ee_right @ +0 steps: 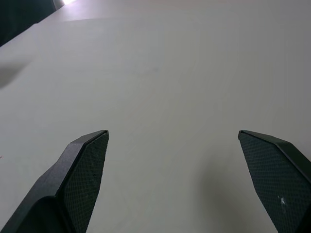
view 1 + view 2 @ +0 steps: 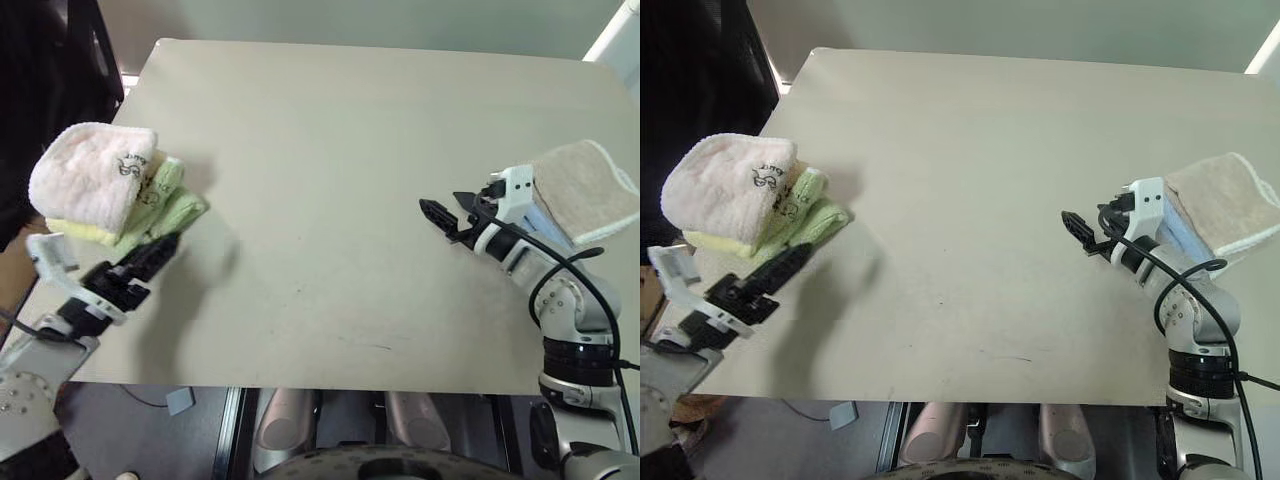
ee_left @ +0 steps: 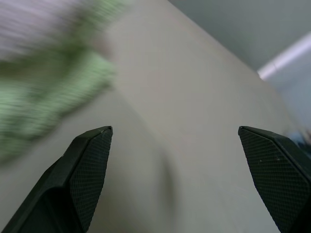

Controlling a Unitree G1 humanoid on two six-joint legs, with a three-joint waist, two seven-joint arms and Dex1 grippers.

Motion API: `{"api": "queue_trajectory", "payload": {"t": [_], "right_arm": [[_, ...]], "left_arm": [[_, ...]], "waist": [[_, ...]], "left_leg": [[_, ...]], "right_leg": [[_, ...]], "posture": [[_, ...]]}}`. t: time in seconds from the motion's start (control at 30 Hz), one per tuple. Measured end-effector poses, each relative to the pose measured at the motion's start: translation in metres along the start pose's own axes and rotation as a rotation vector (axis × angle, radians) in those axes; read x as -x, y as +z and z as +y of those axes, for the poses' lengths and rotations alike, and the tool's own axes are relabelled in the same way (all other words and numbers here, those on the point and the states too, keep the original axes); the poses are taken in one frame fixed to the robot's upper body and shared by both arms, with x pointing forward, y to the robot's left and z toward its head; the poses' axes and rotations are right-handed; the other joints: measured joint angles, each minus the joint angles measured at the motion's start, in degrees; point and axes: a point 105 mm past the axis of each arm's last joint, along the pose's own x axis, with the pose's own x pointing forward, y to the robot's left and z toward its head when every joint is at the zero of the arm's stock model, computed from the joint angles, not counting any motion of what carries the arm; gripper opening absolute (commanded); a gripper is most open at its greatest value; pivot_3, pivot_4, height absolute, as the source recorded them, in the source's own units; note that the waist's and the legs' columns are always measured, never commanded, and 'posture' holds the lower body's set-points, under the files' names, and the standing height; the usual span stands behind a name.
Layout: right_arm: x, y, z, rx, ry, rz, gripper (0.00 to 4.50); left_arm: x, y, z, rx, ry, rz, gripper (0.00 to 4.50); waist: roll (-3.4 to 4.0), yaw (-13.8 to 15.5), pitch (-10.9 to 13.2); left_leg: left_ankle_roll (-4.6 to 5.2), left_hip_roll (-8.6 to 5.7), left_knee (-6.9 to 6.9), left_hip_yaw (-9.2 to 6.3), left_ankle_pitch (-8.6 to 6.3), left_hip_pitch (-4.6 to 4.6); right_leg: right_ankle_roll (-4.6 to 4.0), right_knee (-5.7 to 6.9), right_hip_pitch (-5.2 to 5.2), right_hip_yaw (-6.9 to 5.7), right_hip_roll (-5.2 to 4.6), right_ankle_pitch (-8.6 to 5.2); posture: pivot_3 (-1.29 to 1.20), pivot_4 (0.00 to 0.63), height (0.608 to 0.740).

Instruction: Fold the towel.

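Folded pale pink terry towel lies just beyond the left gripper, atop yellow-green towels. Both grippers gape empty; the right gripper hovers over bare table.

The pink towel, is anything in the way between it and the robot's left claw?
Nothing visible blocks it. The pink towel lies folded on top of a yellow-green towel at the table's left edge, and the open left gripper hangs just in front of that pile, empty.
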Motion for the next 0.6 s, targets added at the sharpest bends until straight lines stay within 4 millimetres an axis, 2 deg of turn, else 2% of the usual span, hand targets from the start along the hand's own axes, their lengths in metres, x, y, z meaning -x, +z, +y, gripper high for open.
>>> {"api": "queue_trajectory", "payload": {"t": [0.07,0.13,0.2,0.33,0.43,0.53,0.6], "right_arm": [[-0.003,0.003,0.002,0.001,0.008,-0.008,4.5],[-0.004,0.002,0.002,0.004,0.008,-0.005,4.5],[-0.006,0.002,0.003,0.008,0.012,-0.001,4.5],[-0.009,0.005,0.004,0.035,0.012,-0.016,4.5],[0.003,-0.003,0.0,0.057,-0.016,-0.01,4.5],[0.015,-0.013,-0.003,0.052,-0.057,0.0,4.5],[0.019,-0.012,-0.005,0.055,-0.081,-0.008,4.5]], "left_arm": [[-0.011,-0.012,-0.016,-0.07,-0.068,0.074,4.46],[-0.027,-0.019,-0.021,-0.19,-0.091,0.114,4.46],[-0.06,-0.021,-0.028,-0.346,-0.111,0.101,4.46],[-0.103,-0.016,-0.031,-0.475,-0.098,0.029,4.46],[-0.111,-0.023,-0.025,-0.512,-0.1,0.042,4.46],[-0.113,-0.028,-0.017,-0.512,-0.096,0.068,4.46],[-0.115,-0.026,-0.017,-0.52,-0.109,0.068,4.46]], "waist": [[-0.01,-0.08,0.0],[0.02,-0.07,0.0],[0.05,0.21,-0.01],[0.02,0.0,-0.02],[0.02,-0.45,-0.02],[0.02,-0.46,-0.02],[0.02,-0.48,-0.02]], "left_leg": [[-0.04,0.03,0.0,0.01,0.03,0.0],[-0.08,0.08,0.01,0.02,0.07,0.03],[-0.06,0.08,0.06,0.01,0.2,0.02],[-0.05,0.09,0.12,0.07,0.25,0.0],[0.44,0.16,0.09,0.09,0.4,0.0],[0.29,0.32,0.06,0.12,0.44,-0.05],[0.17,0.35,0.06,0.14,0.41,-0.06]], "right_leg": [[-0.04,0.03,-0.02,0.0,0.01,0.02],[-0.11,0.07,-0.01,-0.03,0.01,0.07],[-0.53,0.15,-0.01,-0.03,-0.01,0.33],[-0.68,0.1,-0.02,-0.04,-0.02,0.5],[-0.59,0.06,-0.04,-0.16,-0.01,0.45],[-0.65,0.06,-0.11,-0.44,0.0,0.22],[-0.65,0.04,-0.11,-0.46,0.0,0.14]], "posture": [[0.0,0.15,0.736],[0.0,0.15,0.736],[0.0,0.15,0.736],[0.0,0.15,0.736],[0.0,0.15,0.736],[0.0,0.15,0.736],[0.0,0.15,0.736]]}}
